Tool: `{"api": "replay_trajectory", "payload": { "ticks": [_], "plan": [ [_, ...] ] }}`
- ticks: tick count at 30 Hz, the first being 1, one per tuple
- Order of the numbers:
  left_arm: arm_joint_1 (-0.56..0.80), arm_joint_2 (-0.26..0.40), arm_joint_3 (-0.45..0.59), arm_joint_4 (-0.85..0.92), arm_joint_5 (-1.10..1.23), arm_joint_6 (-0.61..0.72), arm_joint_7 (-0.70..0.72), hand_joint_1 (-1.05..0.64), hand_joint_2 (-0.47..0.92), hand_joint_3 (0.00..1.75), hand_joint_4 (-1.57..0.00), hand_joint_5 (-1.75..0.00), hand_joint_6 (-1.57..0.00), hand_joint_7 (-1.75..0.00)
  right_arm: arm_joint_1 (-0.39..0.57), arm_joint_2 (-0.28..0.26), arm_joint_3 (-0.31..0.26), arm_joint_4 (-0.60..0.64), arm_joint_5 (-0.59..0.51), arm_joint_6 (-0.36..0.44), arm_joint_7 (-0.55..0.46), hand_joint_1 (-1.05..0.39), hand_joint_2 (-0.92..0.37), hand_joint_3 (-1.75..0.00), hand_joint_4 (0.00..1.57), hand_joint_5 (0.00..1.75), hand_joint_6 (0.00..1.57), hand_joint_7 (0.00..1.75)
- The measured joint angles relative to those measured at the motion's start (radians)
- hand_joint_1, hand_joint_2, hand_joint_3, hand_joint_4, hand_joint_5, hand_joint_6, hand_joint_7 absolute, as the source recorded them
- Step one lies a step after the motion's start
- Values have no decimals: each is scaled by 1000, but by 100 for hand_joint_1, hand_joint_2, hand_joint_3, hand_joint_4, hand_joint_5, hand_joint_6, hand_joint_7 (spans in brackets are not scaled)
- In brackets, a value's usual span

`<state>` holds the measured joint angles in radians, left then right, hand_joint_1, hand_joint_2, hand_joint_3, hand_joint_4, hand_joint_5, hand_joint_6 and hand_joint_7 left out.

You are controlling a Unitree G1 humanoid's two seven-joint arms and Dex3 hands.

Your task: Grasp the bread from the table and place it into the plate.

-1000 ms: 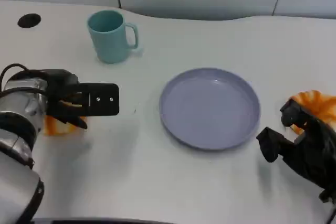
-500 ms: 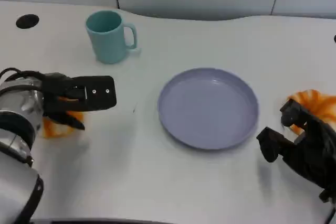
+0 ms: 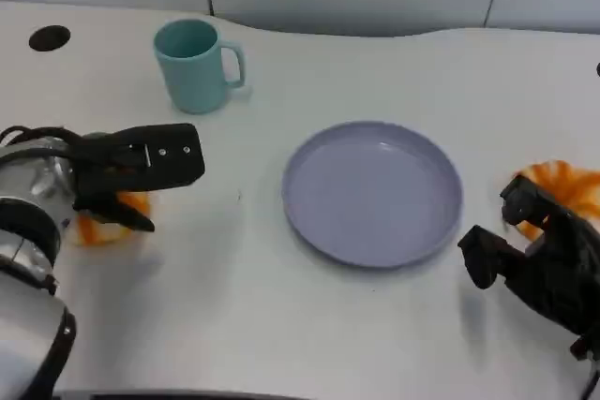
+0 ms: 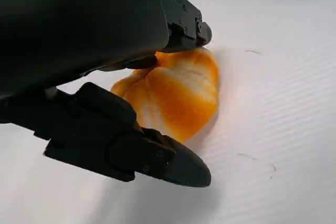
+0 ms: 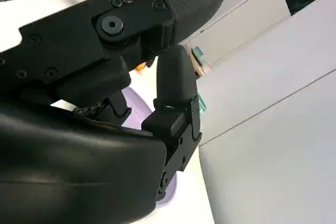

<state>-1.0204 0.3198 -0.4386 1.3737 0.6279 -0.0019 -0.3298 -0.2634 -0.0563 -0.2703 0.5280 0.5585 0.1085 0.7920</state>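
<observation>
Left hand spread open around the bread, not yet gripping.

The bread, a glossy orange-and-cream striped bun, lies on the white table at the robot's left, well apart from the plate (round, lavender, shallow-rimmed), which sits flat mid-table. A second similar bun lies just right of the plate.

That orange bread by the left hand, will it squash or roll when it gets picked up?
The bread looks puffy and rounded, so it is probably light and may dent under a firm squeeze. Its lobed shape sits flat on the table, so rolling seems unlikely. The left hand straddles it.
</observation>
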Motion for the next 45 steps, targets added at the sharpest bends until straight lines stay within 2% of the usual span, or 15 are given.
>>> {"api": "replay_trajectory", "payload": {
  "ticks": [1, 2, 3, 5, 11, 17, 20, 25, 29, 33, 38, 39, 40, 42, 45],
  "plan": [
    [0, 0, 5, 0, -3, 0, 0, -55, 91, 1, -52, -6, -36, -2, 0, 0, 0, 0, 0, 0, 0, -41, -89, 0, 90, 175, 64, 175],
    [0, 0, 8, 0, -4, 0, 0, -52, 91, 1, -59, -9, -45, -7, 0, 0, 0, 0, 0, 0, 1, -41, -89, 0, 90, 175, 64, 175],
    [0, 0, 9, 0, -5, -1, 0, -44, 90, 0, -75, -12, -66, -9, 0, 0, 0, 0, 0, 0, 2, -42, -89, 0, 90, 175, 64, 175],
    [1, 0, 2, 0, 3, -8, 22, -38, 90, 0, -80, -6, -82, -6, 0, 0, 0, 0, 0, 0, 2, -42, -89, 0, 89, 175, 64, 175],
    [2, -3, -31, 2, 30, -17, 49, -31, 87, 0, -87, -5, -89, -4, 0, 0, 0, 0, 0, 0, 3, -41, -89, 0, 88, 175, 63, 175],
    [2, -3, -32, 2, 30, -17, 49, -30, 87, 0, -88, -4, -90, -2, 0, 0, 0, 0, 1, 0, 5, -41, -90, 0, 88, 175, 63, 175],
    [2, -4, -27, 3, 26, -21, 57, -27, 92, 9, -91, -4, -84, -1, 0, 0, 0, 0, 1, 0, 6, -41, -90, -1, 88, 175, 62, 175],
    [6, -6, -7, 2, 16, -26, 68, -21, 91, 4, -101, -6, -87, -2, 1, 0, 0, -1, 1, -2, 6, -40, -90, 0, 89, 175, 63, 175],
    [7, -11, 3, 2, 13, -29, 69, -22, 92, 5, -97, -3, -87, -1, 1, 0, 0, -1, 1, -2, 6, -41, -90, 0, 89, 175, 63, 175],
    [16, -13, 15, 2, 3, -54, 91, -16, 90, 3, -102, -5, -101, -9, 2, 0, 0, -1, -1, -2, 3, -42, -89, 0, 90, 175, 64, 175],
    [21, -13, 22, 3, -7, -67, 105, -15, 91, 2, -103, -5, -102, -9, 2, 0, 1, -2, -1, -2, -1, -42, -89, 0, 90, 175, 64, 175],
    [21, -13, 22, 3, -7, -67, 105, -11, 87, 2, -89, -71, -93, -5, 2, 0, 1, -2, -1, -2, -1, -42, -89, 0, 90, 175, 63, 175],
    [22, -13, 28, 3, -11, -72, 115, -10, 87, 2, -79, -106, -87, -3, 2, 0, 1, -2, -1, -2, -1, -41, -89, 0, 89, 175, 63, 175],
    [25, -19, 46, 2, -23, -96, 152, -7, 87, 1, -70, -135, -78, -1, 2, 0, 1, -2, 0, -2, 0, -41, -90, 0, 89, 175, 63, 175],
    [26, -30, 55, -1, -37, -122, 191, -6, 87, 1, -67, -148, -81, -3, 2, 0, 1, -2, 0, -2, 2, -41, -90, 0, 89, 175, 62, 175]
  ]
}}
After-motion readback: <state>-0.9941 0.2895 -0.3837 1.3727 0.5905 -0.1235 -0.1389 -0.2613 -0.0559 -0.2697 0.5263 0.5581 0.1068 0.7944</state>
